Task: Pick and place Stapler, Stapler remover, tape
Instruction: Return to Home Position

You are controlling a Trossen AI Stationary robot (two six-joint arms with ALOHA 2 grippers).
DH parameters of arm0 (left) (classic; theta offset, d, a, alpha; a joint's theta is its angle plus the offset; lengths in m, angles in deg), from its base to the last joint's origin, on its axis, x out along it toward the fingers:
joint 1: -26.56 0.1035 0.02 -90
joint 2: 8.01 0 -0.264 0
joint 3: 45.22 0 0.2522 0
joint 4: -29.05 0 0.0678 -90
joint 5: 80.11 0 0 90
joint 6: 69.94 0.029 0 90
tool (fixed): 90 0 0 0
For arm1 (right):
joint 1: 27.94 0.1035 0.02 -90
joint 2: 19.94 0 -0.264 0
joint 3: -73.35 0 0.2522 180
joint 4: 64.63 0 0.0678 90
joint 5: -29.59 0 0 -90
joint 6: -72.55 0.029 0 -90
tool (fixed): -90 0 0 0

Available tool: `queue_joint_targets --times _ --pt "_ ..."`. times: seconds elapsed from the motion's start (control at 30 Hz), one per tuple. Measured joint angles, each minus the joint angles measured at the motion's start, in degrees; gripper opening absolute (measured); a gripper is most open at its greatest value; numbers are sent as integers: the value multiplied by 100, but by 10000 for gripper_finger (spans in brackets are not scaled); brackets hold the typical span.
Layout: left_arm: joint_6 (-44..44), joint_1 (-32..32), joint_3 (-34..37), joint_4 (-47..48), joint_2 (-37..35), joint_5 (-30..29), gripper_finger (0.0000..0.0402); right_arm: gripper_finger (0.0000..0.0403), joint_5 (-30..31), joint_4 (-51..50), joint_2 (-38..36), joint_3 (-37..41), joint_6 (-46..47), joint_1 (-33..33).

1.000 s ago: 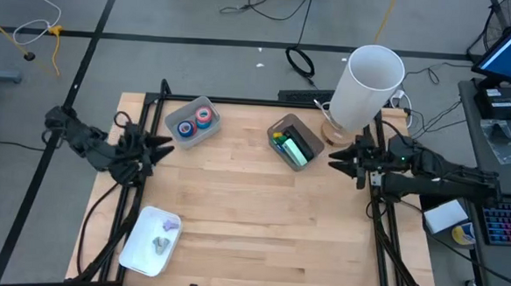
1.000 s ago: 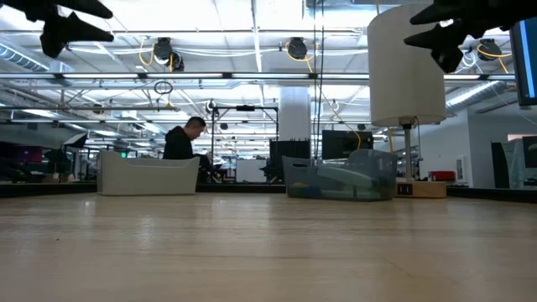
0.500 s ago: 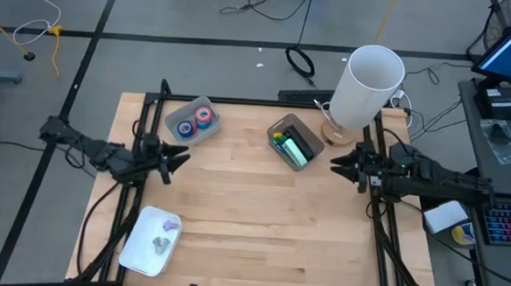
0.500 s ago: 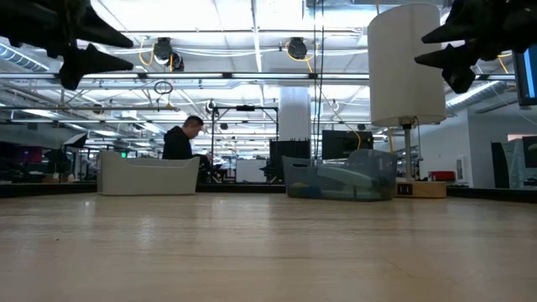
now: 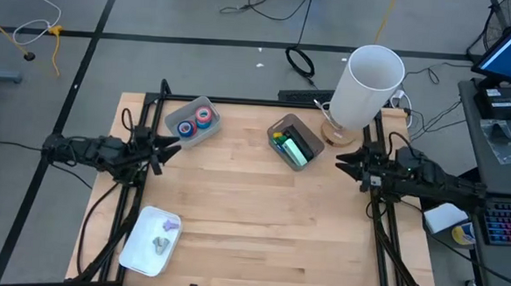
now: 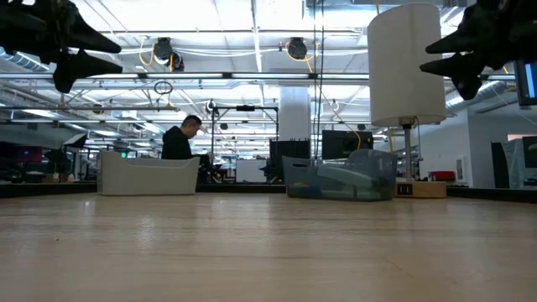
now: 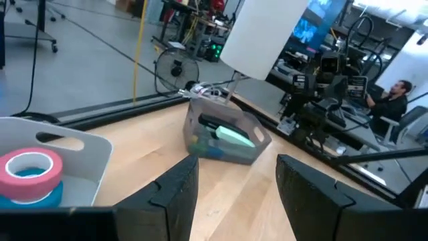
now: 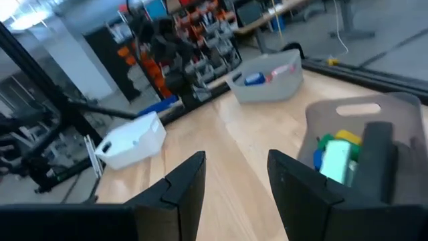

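Note:
Tape rolls [image 5: 193, 122], blue and pink, lie in a grey bin [image 5: 207, 104] at the far left; a pink roll on a blue one [image 7: 29, 173] shows in the left wrist view. A second grey bin [image 5: 283, 124] holds green and yellow blocks and a dark, stapler-like thing [image 8: 378, 150]. A white tray [image 5: 140, 253] at the near left holds small grey and mauve things; I cannot tell whether one is the stapler remover. My left gripper [image 5: 163, 147] hovers open at the left edge, pointing level across the table. My right gripper [image 5: 342, 163] hovers open at the right edge, facing it.
A tall white cylinder [image 5: 368, 86] on a wooden base stands at the far right corner, beside my right arm. Black frame rails [image 5: 381, 246] run along both sides of the table. The wooden top [image 5: 260, 213] between the bins and the near edge is bare. A person [image 6: 183, 138] sits beyond the table.
Both grippers have sunk a little while staying level and open. My left arm has swung and stretched out flat across the left edge. My right gripper has drawn slightly back toward the table's right edge. Nothing on the table has moved.

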Motion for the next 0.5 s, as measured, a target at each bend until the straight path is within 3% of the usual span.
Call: queue_joint_targets --times 0.3,0.5 --pt "-38 -4 346 -61 -54 -102 200 155 -242 2517 -3 1603 351 4" --pt "-278 -2 591 -79 -128 -254 200 155 -351 2530 -25 1741 573 3"
